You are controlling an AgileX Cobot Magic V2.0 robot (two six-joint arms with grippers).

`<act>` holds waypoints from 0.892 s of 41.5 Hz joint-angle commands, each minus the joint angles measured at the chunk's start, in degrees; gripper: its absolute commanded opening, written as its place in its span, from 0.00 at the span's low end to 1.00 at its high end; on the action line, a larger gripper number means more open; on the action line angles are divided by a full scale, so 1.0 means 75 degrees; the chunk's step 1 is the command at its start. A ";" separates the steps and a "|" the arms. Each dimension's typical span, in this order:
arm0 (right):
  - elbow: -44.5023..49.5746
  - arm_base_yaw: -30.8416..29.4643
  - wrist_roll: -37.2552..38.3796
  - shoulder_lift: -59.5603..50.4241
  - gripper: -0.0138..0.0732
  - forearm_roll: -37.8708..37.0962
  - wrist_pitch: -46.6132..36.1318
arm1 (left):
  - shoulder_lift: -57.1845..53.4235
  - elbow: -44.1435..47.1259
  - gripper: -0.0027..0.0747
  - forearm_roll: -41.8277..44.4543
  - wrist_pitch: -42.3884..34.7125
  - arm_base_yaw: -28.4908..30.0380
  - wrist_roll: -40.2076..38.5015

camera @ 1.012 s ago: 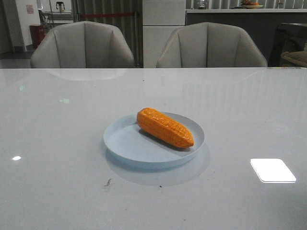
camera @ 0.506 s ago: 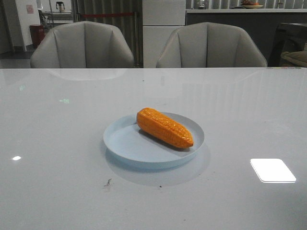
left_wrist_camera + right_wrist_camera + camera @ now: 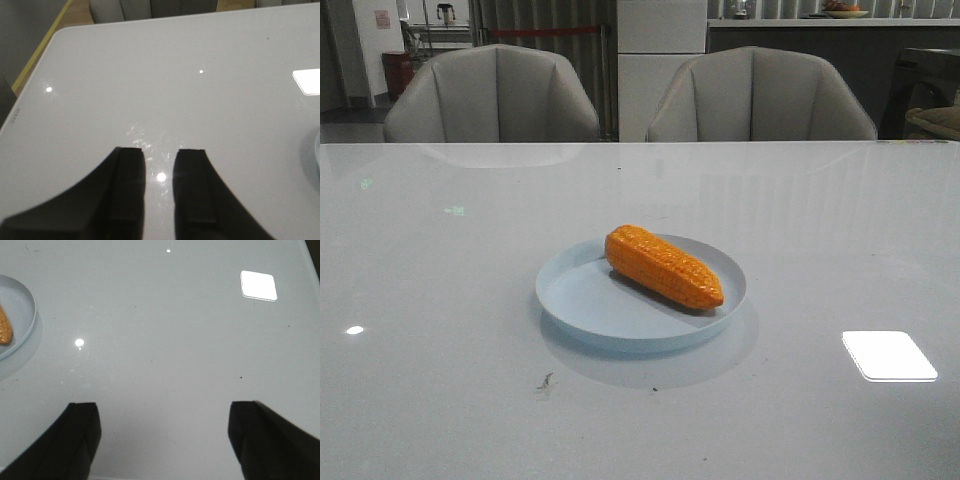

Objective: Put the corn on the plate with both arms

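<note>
The corn (image 3: 663,266) is seen lying diagonally on the plate (image 3: 580,300), tip toward four o'clock (task seemingly complete), while the left gripper (image 3: 160,175), narrowly parted, and right gripper (image 3: 165,440), spread wide, are held empty over bare table.

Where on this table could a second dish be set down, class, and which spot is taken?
Bare table lies left of the plate, right of it up to the bright light reflection, and behind it toward the two chairs. Only the middle is taken: the corn lies across the plate's back right part.
</note>
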 commanded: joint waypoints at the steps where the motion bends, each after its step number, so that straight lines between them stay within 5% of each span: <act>1: -0.0200 -0.0049 -0.0033 0.0005 0.88 -0.0106 -0.0604 | -0.0459 -0.0081 0.15 -0.0018 -0.0655 0.0016 -0.0024; 26: -0.0200 -0.0049 -0.0033 0.0005 0.88 -0.0106 -0.0604 | -0.5293 0.2862 0.15 -0.0197 -0.2852 0.0016 -0.0024; 37: -0.0200 -0.0049 -0.0033 0.0016 0.88 -0.0106 -0.0563 | -0.5267 0.3682 0.15 -0.0197 -0.3028 0.0016 -0.0024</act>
